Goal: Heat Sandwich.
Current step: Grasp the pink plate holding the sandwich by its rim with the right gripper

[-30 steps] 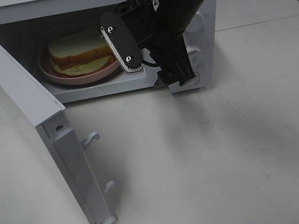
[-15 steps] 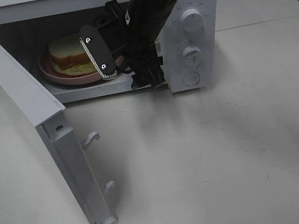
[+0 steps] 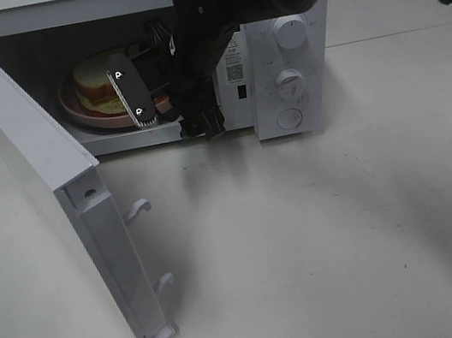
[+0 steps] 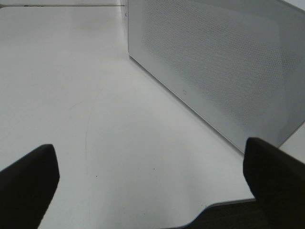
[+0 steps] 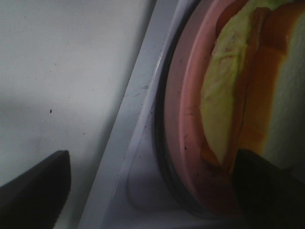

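The sandwich (image 3: 93,73), white bread with orange and yellow-green filling, lies on a round pink plate (image 3: 80,114) inside the open microwave (image 3: 289,67). My right gripper (image 3: 136,88) reaches into the oven's opening at the plate's front right edge, and its arm covers part of the plate. In the right wrist view the right gripper (image 5: 152,191) is open over the pink plate rim (image 5: 183,119), with the sandwich (image 5: 248,90) close by one finger. My left gripper (image 4: 152,191) is open above bare table and holds nothing. It does not show in the exterior high view.
The microwave door (image 3: 44,173) swings far out toward the front left, latch hooks facing right. The knobs (image 3: 288,33) sit on the oven's right panel. A white mesh-patterned microwave panel (image 4: 214,71) stands ahead of the left gripper. White table (image 3: 325,239) lies in front.
My right gripper has moved left and deeper into the oven, from the opening's right side to the plate's edge. The control knobs are now uncovered. The left gripper has not changed.
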Motion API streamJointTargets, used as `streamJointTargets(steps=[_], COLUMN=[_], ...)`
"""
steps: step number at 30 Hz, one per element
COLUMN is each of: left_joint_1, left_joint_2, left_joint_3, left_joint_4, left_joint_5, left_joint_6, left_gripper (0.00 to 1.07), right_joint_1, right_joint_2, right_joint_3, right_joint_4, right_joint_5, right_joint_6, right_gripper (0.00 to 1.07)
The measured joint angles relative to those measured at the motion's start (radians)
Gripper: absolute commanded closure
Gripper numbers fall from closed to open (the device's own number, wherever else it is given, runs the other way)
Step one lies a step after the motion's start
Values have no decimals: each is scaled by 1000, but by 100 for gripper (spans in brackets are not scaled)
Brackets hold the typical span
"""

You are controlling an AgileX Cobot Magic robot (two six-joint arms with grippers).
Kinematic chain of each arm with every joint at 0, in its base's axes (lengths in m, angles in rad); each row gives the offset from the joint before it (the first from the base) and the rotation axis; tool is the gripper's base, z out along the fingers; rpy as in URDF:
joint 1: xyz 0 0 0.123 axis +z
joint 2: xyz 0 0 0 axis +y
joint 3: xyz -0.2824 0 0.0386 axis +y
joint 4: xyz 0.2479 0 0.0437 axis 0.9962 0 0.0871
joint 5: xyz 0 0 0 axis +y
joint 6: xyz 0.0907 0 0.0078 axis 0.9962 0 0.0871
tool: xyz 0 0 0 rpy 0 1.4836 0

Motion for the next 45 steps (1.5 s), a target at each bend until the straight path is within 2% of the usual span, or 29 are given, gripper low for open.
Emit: streamJointTargets(steps=[8,16,36,40,43,44,45], left_joint_1=[0,0,0,0,0,0,0], left_joint_2=[0,0,0,0,0,0,0], left_joint_3=[0,0,0,0,0,0,0], left_joint_4=[0,0,3,3,3,3,3], left_joint_5=[0,0,0,0,0,0,0], left_joint_6=[0,0,0,0,0,0,0], left_gripper=[9,9,9,9,9,9,9], right_joint_1=[10,24,34,35,35,35,35], right_joint_2=[70,145,219,229,229,229,229], right_joint_3=[-94,-237,-289,-292,-293,-293,-294], right_joint_4=[0,1,2,3,3,3,3], right_joint_5=[20,68,93,93,91,91,87], right_joint_6=[24,56,67,66,70,70,78], right_gripper=[25,25,28,32,50,50,58])
